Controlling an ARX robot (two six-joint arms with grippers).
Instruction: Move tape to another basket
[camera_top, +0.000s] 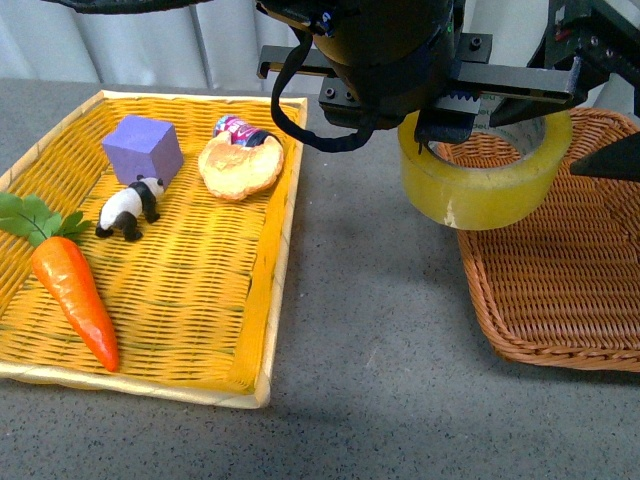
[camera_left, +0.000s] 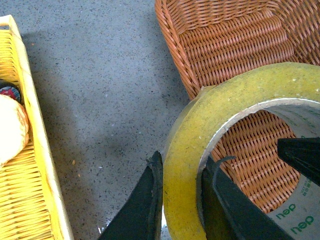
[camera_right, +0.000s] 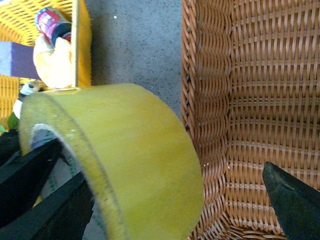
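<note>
You've got the tape (camera_top: 485, 185) up in the air, right over the left rim of the basket (camera_top: 560, 290), with part of it hanging out above the table (camera_top: 380, 350). I'd slide it further in over the woven floor and drop lower before letting go, otherwise it could clip the rim and roll off. Left gripper (camera_left: 184, 161) is pinched on the roll's wall, one finger outside, one inside the core. Right gripper (camera_top: 608, 160) looks spread wide, holding nothing, over the basket.
</note>
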